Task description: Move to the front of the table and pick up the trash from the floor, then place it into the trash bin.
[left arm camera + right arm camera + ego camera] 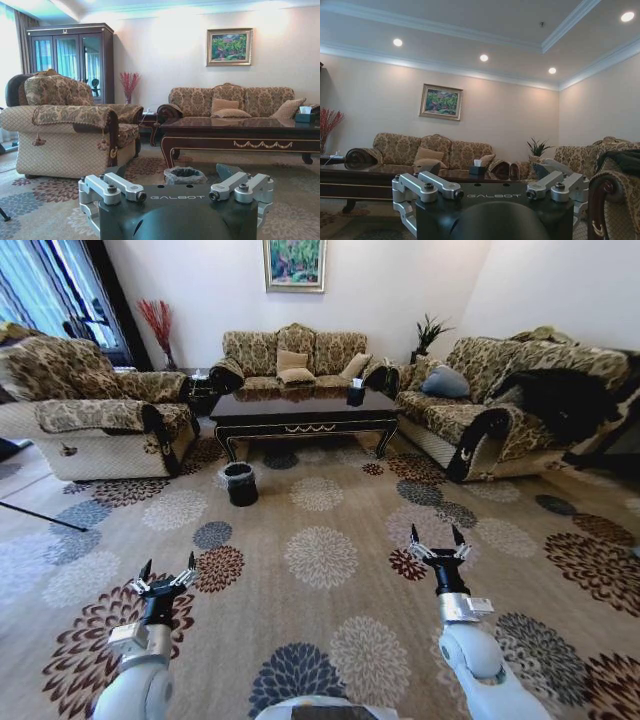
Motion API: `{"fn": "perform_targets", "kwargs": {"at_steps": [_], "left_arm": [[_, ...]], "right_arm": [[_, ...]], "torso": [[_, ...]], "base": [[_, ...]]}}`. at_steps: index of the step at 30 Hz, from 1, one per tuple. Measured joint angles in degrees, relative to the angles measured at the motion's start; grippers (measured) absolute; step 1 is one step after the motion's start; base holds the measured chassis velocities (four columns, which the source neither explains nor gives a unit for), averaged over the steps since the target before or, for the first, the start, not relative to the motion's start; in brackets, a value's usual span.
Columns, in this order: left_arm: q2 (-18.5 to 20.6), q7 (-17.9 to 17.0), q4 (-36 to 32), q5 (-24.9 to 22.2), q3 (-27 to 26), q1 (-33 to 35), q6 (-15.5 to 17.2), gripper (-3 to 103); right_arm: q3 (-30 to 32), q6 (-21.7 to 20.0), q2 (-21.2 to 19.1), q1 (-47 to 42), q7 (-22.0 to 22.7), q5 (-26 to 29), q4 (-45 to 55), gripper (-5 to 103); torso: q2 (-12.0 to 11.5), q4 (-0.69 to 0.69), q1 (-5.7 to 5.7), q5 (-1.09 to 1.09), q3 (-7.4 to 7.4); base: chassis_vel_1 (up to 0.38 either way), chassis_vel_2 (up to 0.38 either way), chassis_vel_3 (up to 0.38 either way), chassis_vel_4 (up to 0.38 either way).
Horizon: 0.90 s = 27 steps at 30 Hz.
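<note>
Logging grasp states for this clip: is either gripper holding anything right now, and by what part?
Nothing is held. The left gripper and right gripper both hang open over the carpet, short of the table.

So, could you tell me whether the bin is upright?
Upright: the bin stands on the carpet by the table, liner rim facing up.

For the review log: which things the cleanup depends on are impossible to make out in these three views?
- Trash on the floor: head view, too small to tell from the flowered carpet.
- Inside of the small round black bin with clear liner: head view too distant; left wrist view, the left gripper covers its lower part.
- Glossy dark wood coffee table: right wrist view, edge and right gripper cut it off.
</note>
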Motion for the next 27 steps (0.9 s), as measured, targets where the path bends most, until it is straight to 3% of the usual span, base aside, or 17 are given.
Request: {"fn": "perform_targets", "kwargs": {"at_steps": [27], "left_arm": [[0.0,0.0,0.0,0.0,0.0,0.0,0.0,100]], "right_arm": [[0.0,0.0,0.0,0.0,0.0,0.0,0.0,100]], "torso": [[6.6,0.0,2.64,0.0,3.99]], "base": [[0.0,0.0,0.0,0.0]]}}
